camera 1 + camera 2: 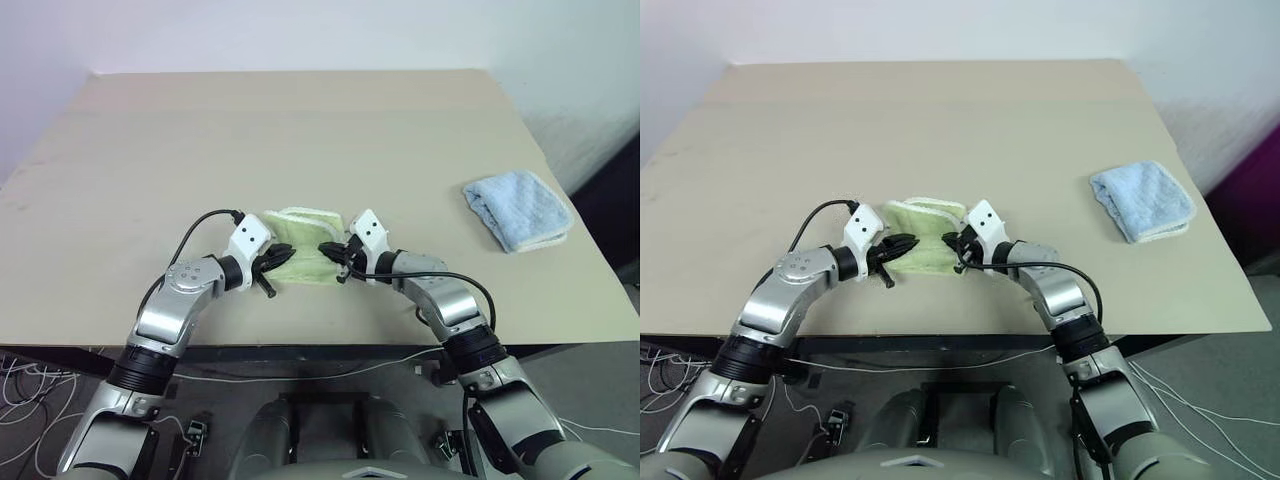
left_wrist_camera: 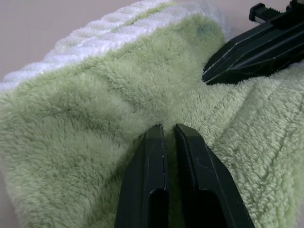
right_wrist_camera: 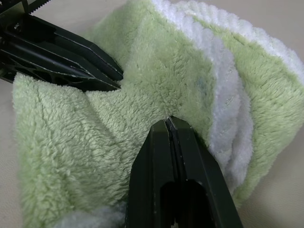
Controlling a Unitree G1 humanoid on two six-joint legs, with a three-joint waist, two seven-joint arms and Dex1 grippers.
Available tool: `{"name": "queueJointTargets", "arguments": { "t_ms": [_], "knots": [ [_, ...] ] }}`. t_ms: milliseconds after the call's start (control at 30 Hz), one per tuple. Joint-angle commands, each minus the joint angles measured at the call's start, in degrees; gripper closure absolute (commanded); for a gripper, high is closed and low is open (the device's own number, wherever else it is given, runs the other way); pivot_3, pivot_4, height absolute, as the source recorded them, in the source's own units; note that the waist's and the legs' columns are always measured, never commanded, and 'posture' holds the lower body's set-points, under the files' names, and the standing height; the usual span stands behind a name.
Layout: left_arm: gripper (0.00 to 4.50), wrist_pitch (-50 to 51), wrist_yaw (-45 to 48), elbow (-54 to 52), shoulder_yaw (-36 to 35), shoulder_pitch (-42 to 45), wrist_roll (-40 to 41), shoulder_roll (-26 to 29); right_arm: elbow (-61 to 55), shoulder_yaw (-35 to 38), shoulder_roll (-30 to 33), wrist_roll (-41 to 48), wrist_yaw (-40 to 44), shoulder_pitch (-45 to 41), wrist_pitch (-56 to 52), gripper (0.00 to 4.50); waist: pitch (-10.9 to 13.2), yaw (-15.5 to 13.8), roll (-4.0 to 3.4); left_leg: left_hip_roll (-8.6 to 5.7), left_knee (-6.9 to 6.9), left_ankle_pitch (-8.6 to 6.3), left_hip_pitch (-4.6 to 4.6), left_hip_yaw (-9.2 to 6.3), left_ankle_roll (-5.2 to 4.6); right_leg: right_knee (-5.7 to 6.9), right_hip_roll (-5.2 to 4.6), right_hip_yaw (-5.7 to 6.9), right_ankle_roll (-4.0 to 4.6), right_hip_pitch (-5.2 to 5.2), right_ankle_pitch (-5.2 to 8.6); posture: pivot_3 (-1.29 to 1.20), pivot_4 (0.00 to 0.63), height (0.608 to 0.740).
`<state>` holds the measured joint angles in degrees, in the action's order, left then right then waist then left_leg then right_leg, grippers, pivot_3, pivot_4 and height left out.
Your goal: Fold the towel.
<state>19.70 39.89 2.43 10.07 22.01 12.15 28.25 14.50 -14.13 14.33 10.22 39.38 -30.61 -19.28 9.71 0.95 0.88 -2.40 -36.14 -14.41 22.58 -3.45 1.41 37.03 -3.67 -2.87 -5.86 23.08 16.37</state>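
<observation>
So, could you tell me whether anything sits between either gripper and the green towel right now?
Nothing visible does. The left gripper and right gripper both press shut straight into the light green towel, pinching its pile. The light blue towel lies well off to the robot's right on the table, clear of both arms.

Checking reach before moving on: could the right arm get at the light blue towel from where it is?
Probably yes: the light blue towel lies on the right arm's side with bare table between, but the right gripper is shut on the green towel.
</observation>
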Motion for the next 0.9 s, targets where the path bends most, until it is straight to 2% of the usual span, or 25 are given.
{"name": "queueJointTargets", "arguments": {
  "t_ms": [33,133,200,367,467,633,800,833,900],
  "knots": [
    [4.07,-0.57,0.68,0.73,0.11,-2.2,-1.61,0.47,-0.03,0.05,-0.18,-0.88,0.26,1.43,0.53,4.5,-0.01,0.05,0.0,0.0,0.0,0.0,-0.01,0.0,0.0,0.0,0.0,0.0,0.0,0.0,0.0,0.0,0.15,0.74],
    [4.07,2.74,0.04,-2.76,-7.22,-2.3,6.38,-1.65,-4.18,2.17,-0.13,1.23,0.71,2.22,1.22,4.5,0.0,0.03,0.0,0.0,0.0,0.0,-0.01,0.0,0.0,0.01,-0.01,-0.01,0.0,0.0,0.0,0.0,0.15,0.74],
    [4.07,8.42,-1.91,-4.32,-14.38,-1.36,13.44,-2.64,-7.49,3.12,0.45,1.94,1.12,2.8,1.67,4.5,0.01,0.02,0.01,0.01,-0.02,0.0,0.05,-0.01,0.0,0.03,-0.02,-0.01,0.0,0.04,0.0,0.0,0.15,0.74],
    [4.07,24.51,-6.47,-1.12,-29.29,0.31,26.72,-0.37,-14.38,5.57,2.25,3.02,0.9,4.22,1.07,4.5,0.02,0.19,0.02,0.03,-0.11,0.0,0.34,-0.03,0.0,0.15,0.01,0.0,-0.01,0.37,-0.01,0.0,0.15,0.74],
    [3.53,31.74,-6.48,0.43,-32.83,-0.74,31.17,1.14,-17.18,6.27,3.57,2.87,0.69,5.15,0.8,4.5,0.02,0.14,0.02,0.01,-0.1,0.0,0.34,-0.02,0.0,0.13,0.02,0.01,-0.02,0.35,-0.01,0.0,0.15,0.74],
    [1.84,40.28,-7.85,2.95,-35.68,-1.12,36.88,-0.51,-20.91,7.11,5.51,3.08,0.88,6.77,-0.2,4.5,0.02,-0.27,0.04,-0.03,-0.14,0.0,0.36,-0.06,0.0,0.12,-0.01,0.05,-0.02,0.32,-0.01,0.0,0.15,0.74],
    [0.24,45.79,-7.8,3.13,-33.99,-0.54,39.97,-2.46,-22.27,8.17,6.73,3.43,0.39,7.59,-0.79,4.5,0.02,-0.12,0.04,-0.02,-0.11,0.02,0.36,-0.06,0.03,0.12,-0.03,0.04,-0.01,0.34,-0.01,0.0,0.15,0.74],
    [0.04,46.75,-7.82,3.07,-33.43,-0.26,40.51,-3.17,-22.46,8.41,6.9,3.45,0.21,7.86,-0.86,4.5,0.02,-0.13,0.03,-0.02,-0.11,0.02,0.36,-0.06,0.04,0.13,-0.02,0.04,-0.01,0.34,-0.01,0.0,0.15,0.74],
    [0.04,48.11,-7.98,3.06,-32.34,0.15,40.93,-4.25,-22.82,8.67,7.13,3.45,-0.07,8.29,-0.96,4.5,0.02,-0.23,0.03,-0.03,-0.12,0.02,0.35,-0.06,0.04,0.12,-0.03,0.03,-0.01,0.32,-0.01,0.0,0.15,0.74]
  ]
}}
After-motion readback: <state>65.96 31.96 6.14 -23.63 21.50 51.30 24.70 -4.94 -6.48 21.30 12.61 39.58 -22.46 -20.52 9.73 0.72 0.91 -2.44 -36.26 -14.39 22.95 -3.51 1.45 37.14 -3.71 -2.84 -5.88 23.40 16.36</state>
